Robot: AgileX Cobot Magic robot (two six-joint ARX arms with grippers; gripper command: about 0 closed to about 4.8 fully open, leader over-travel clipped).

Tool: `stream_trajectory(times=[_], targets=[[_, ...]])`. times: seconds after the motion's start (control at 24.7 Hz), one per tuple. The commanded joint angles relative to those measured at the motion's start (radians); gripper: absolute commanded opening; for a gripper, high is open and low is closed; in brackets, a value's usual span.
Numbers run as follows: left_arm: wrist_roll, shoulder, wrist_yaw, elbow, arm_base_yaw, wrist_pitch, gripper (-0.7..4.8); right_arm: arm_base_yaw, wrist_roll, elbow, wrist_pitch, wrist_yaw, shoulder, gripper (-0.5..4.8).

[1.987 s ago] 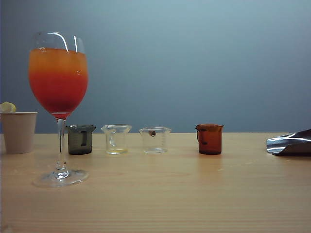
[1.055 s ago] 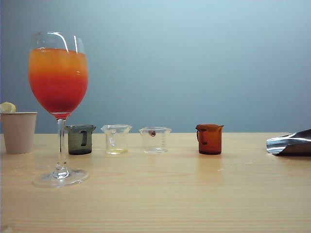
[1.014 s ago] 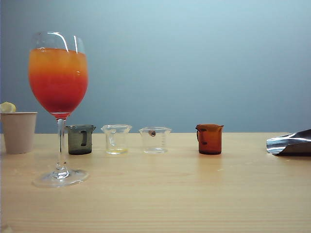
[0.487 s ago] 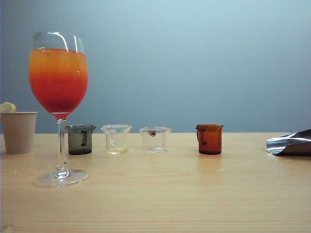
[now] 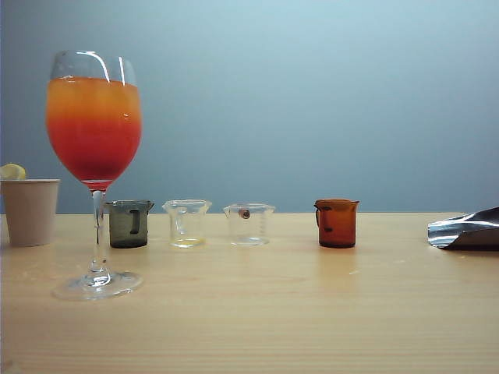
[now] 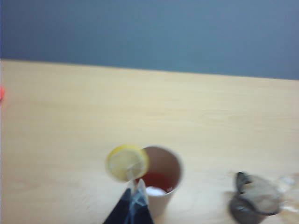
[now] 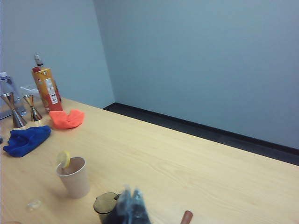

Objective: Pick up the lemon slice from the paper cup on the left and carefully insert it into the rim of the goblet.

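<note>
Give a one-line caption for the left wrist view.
Shut left gripper above a paper cup with a lemon slice on its rim.

A bare test room set up as a drinks station is indicated: pale wooden worktop (image 5: 312, 312), plain blue-grey walls (image 7: 210, 60), steel jiggers (image 7: 18, 114), orange carton bottle (image 7: 46, 88).

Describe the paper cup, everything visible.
The paper cup is plain beige-white, tapered and upright on the wooden table at the far left, behind and left of the goblet. The lemon slice sits on its rim, standing above the edge. The left wrist view shows a brownish inner wall, red liquid and something white at the bottom. The shut left gripper points at it from close by without touching it.
</note>
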Motion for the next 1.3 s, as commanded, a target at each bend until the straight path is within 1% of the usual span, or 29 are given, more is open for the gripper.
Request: stream_trajectory(times=[0.04,0.12,0.16,0.28,0.32,0.49,0.53,0.65,0.77,1.05,1.1,1.14,1.18,1.22,1.26,1.3], targets=[[0.031,0.079,0.12,0.004,0.058,0.077,-0.05,0.039,-0.007,0.007,0.047,-0.006,0.032,-0.05],[0.045,0.136,0.136,0.004,0.076,0.123,-0.05,0.039,-0.013,0.008,0.047,-0.026,0.045,-0.05],[0.071,0.172,0.136,0.008,0.085,0.137,-0.05,0.039,-0.013,0.008,0.048,-0.027,0.047,-0.05],[0.145,0.249,0.185,0.052,0.092,0.123,-0.05,0.039,-0.014,0.008,0.048,-0.027,0.051,-0.05],[0.161,0.296,0.198,0.092,0.092,0.108,-0.05,0.039,-0.014,0.008,0.05,-0.027,0.051,-0.05],[0.164,0.394,0.227,0.176,0.092,0.101,-0.05,0.039,-0.013,0.008,0.061,-0.029,0.059,-0.05],[0.163,0.444,0.248,0.211,0.092,0.11,-0.05,0.039,-0.014,0.008,0.069,-0.043,0.069,-0.05],[0.163,0.507,0.288,0.254,0.093,0.101,-0.05,0.039,-0.013,0.008,0.087,-0.067,0.089,-0.05],[0.163,0.584,0.341,0.293,0.093,0.099,-0.05,0.039,-0.013,0.008,0.096,-0.069,0.121,-0.05],[0.181,0.652,0.338,0.305,0.101,0.098,-0.02,0.039,-0.014,0.008,0.134,-0.075,0.186,-0.05],[0.181,0.655,0.338,0.304,0.106,0.097,0.16,0.039,-0.013,0.008,0.146,-0.085,0.194,-0.05],[0.181,0.655,0.335,0.304,0.11,0.094,1.62,0.039,-0.013,0.008,0.168,-0.098,0.205,-0.05],[0.181,0.655,0.332,0.304,0.122,0.094,3.37,0.039,-0.013,0.008,0.189,-0.108,0.213,-0.05],[0.181,0.654,0.318,0.305,0.124,0.094,4.32,0.039,-0.013,0.008,0.199,-0.112,0.215,-0.05],[0.18,0.653,0.309,0.305,0.124,0.093,4.79,0.039,-0.013,0.008,0.212,-0.112,0.22,-0.05],[0.179,0.653,0.309,0.305,0.129,0.093,4.79,0.039,-0.013,0.008,0.219,-0.114,0.22,-0.05]])
